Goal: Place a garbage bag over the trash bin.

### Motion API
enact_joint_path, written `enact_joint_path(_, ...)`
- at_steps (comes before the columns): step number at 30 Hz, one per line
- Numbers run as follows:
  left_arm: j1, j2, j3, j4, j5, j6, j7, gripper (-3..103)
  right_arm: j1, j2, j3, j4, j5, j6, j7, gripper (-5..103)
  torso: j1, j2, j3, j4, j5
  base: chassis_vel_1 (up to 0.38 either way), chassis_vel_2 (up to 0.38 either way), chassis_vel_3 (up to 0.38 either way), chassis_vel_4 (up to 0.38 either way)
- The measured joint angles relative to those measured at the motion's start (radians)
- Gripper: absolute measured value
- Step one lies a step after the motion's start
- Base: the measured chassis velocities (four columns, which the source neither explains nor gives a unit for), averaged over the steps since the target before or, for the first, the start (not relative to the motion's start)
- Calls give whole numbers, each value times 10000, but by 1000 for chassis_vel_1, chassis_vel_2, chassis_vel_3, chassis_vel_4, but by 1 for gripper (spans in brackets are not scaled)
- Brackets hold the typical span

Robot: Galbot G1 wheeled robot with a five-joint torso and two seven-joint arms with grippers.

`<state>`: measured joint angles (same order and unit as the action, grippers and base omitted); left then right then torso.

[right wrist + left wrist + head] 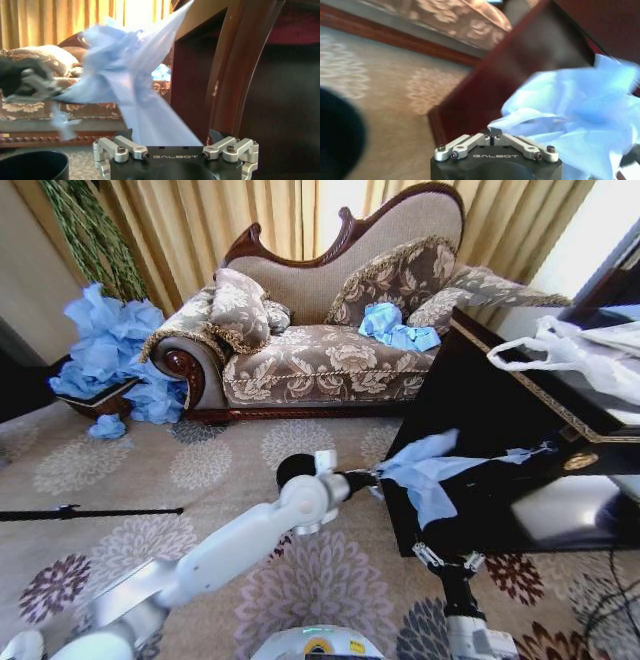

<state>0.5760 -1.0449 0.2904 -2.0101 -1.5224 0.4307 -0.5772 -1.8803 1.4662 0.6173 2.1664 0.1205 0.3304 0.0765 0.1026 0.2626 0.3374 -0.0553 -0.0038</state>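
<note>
My left gripper (pixel 372 477): jaws clamped on garbage bag (pixel 425 470), stretched rightward; right gripper (pixel 449 561) directly beneath, jaws apart.

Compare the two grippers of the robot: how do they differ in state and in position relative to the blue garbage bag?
The left gripper is shut on an edge of the garbage bag; the right gripper is open, its fingers spread short of the hanging film without pinching it.
The left gripper is held up beside the dark table; the right gripper sits lower, beneath the bag.
Both are metal grippers marked Galbot.
</note>
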Motion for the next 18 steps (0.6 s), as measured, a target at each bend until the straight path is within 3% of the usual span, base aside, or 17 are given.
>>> enact_joint_path(3,838,593,-1167,-352,-139,-15,188,0,-72,-122,-28,256,117,-104,8,100,0,0,0,3,-1,0,0,0,0)
enact_joint_path(7,1548,896,-2062,-547,-186,-19,342,0,-163,-186,-56,462,229,-209,17,100,-1,0,0,-2,2,0,0,0,0)
enact_joint_path(18,2580,1525,-3752,-867,-206,-154,587,0,-75,-538,-193,397,267,-300,48,100,0,0,0,0,2,0,0,0,0)
